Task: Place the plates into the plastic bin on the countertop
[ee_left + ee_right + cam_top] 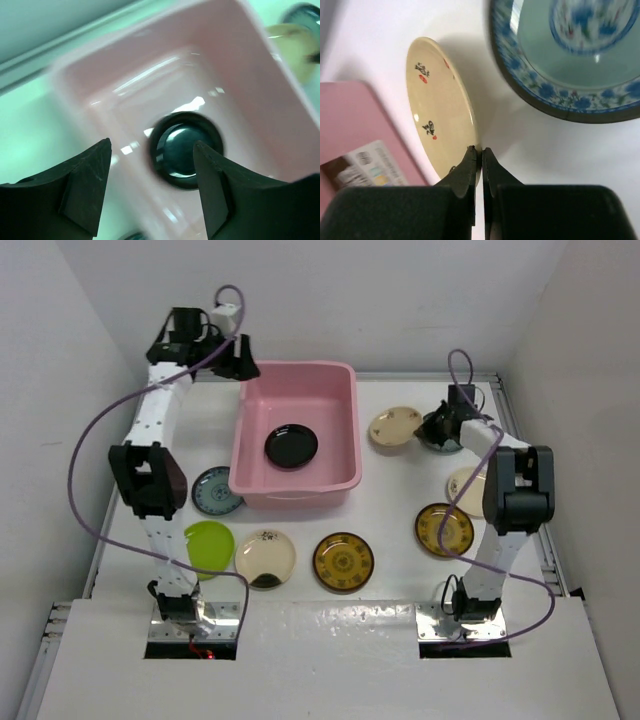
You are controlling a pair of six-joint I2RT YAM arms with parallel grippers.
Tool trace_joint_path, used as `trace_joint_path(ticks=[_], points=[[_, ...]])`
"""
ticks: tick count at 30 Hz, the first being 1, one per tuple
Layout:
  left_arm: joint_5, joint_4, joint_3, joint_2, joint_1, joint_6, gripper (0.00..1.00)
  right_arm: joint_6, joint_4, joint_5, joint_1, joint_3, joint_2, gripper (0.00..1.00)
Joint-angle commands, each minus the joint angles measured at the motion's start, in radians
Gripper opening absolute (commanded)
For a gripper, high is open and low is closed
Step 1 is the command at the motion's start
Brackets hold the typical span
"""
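Observation:
The pink plastic bin [340, 400] stands at the back middle of the countertop [400, 500], with a black plate [291, 446] lying flat inside it. My left gripper [240, 360] hovers open over the bin's far left corner. In the left wrist view its fingers [90, 175] frame the black plate [182, 155] below, holding nothing. My right gripper [428, 426] is shut on the rim of a cream plate [392, 427] to the right of the bin. In the right wrist view the tips [480, 150] pinch that cream plate [437, 105], which is tilted up on edge.
A blue-patterned plate [570, 65] lies just right of the held one. Along the front lie a teal plate [215, 490], a lime green one [208, 543], a cream one with a dark patch [265, 555] and two yellow-brown ones [343, 561] [444, 529]. Another cream plate [466, 485] sits behind the right arm.

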Motion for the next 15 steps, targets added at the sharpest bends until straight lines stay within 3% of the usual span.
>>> trace_joint_path(ticks=[1,4,7,11,15], points=[[-0.020,0.011,-0.069,-0.091,0.133,-0.008,0.67,-0.073,0.079,0.102,0.024,0.065,-0.198,0.00],[-0.069,0.011,-0.204,-0.125,0.263,0.032,0.67,-0.151,0.068,0.140,0.096,0.145,-0.250,0.00],[-0.111,0.011,-0.331,-0.168,0.308,0.104,0.67,-0.229,0.036,0.131,0.197,0.251,-0.230,0.00],[-0.135,0.011,-0.576,-0.212,0.328,0.169,0.67,-0.275,-0.067,0.019,0.328,0.412,-0.074,0.00],[-0.123,0.020,-0.718,-0.248,0.328,0.192,0.71,-0.292,-0.225,-0.097,0.452,0.663,0.115,0.00]])
